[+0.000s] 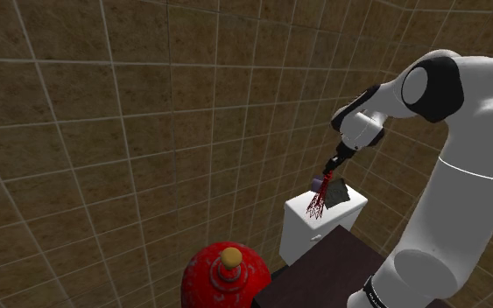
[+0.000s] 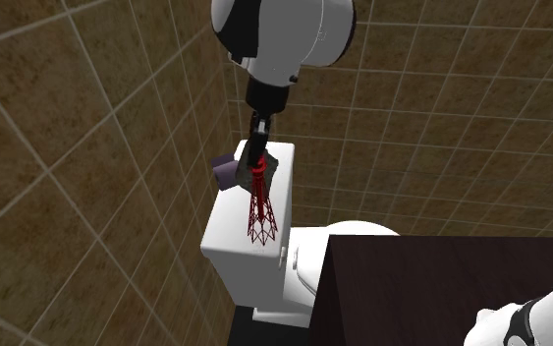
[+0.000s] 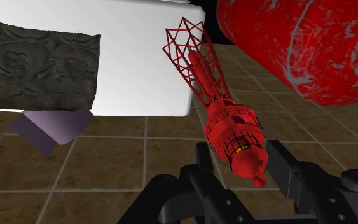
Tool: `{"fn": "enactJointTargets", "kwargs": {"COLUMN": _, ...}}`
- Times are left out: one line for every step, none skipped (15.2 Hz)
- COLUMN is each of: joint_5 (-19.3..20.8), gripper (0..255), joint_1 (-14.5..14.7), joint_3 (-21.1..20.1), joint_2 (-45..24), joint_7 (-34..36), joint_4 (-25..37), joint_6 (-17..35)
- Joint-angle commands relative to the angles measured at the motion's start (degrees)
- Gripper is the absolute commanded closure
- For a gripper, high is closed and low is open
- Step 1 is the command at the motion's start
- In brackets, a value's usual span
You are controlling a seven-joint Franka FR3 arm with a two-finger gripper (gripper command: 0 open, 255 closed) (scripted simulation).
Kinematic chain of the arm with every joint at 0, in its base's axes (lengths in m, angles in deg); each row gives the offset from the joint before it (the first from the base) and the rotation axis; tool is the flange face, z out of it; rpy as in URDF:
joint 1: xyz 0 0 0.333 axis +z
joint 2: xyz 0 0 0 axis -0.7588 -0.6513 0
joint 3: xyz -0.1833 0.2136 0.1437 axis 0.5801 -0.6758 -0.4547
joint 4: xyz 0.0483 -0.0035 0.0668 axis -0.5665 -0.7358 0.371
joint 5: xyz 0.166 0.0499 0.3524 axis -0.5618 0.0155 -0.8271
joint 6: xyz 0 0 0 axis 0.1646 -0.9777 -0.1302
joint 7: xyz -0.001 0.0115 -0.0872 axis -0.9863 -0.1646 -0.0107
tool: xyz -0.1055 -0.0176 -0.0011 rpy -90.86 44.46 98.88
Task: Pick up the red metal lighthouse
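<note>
Your claw (image 3: 241, 154) was pinching the red lighthouse (image 3: 231, 124). In the wrist view, the two black fingers (image 3: 203, 168) pressed its lamp end from either side, and the open lattice base pointed away from the hand.

- Second exterior view: claw (image 2: 257, 157) upper centre. The lighthouse (image 2: 260, 211) hung below it, tilted, over the lid of the white toilet tank (image 2: 227, 244). You could not tell whether the base touched the lid.
- Shoulder view: claw (image 1: 330, 168) right of centre, lighthouse (image 1: 315, 203) just beneath it, tank (image 1: 310, 234) below that.
- A dark grey embossed block (image 3: 37, 63) lay on the tank (image 3: 139, 63). A small purple object (image 3: 50, 127) sat just beside it, at the tank's edge.
- A large red rounded object (image 1: 209, 282) with a tan knob (image 1: 231, 256) stood at the shoulder view's bottom centre.
- A dark brown countertop (image 2: 441, 290) filled the second exterior view's lower right.
- Brown tiled walls (image 1: 104, 131) stood behind.
</note>
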Motion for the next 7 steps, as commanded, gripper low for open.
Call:
{"fn": "enactJointTargets", "kwargs": {"joint_5": 2.54, "gripper": 255, "joint_1": 0.61, "joint_3": 0.73, "joint_2": 1.82, "joint_7": 2.05, "joint_4": 0.01, "joint_6": -0.8}}
{"fn": "enactJointTargets", "kwargs": {"joint_5": 3.62, "gripper": 255, "joint_1": 0.8, "joint_3": 0.99, "joint_2": 2.59, "joint_7": 2.92, "joint_4": 0.1, "joint_6": -1.22}}
{"fn": "enactJointTargets", "kwargs": {"joint_5": 4.69, "gripper": 255, "joint_1": 0.98, "joint_3": 1.22, "joint_2": 3.35, "joint_7": 3.78, "joint_4": 0.2, "joint_6": -1.65}}
{"fn": "enactJointTargets", "kwargs": {"joint_5": 5.74, "gripper": 255, "joint_1": 1.13, "joint_3": 1.43, "joint_2": 4.11, "joint_7": 4.64, "joint_4": 0.33, "joint_6": -2.1}}
{"fn": "enactJointTargets", "kwargs": {"joint_5": 6.77, "gripper": 255, "joint_1": 1.27, "joint_3": 1.61, "joint_2": 4.85, "joint_7": 5.49, "joint_4": 0.47, "joint_6": -2.56}}
{"fn": "enactJointTargets", "kwargs": {"joint_5": 6.92, "gripper": 255, "joint_1": 1.26, "joint_3": 1.61, "joint_2": 4.96, "joint_7": 5.61, "joint_4": 0.49, "joint_6": -2.63}}
{"fn": "enactJointTargets", "kwargs": {"joint_5": 6.93, "gripper": 255, "joint_1": 1.25, "joint_3": 1.6, "joint_2": 4.97, "joint_7": 5.62, "joint_4": 0.49, "joint_6": -2.63}}
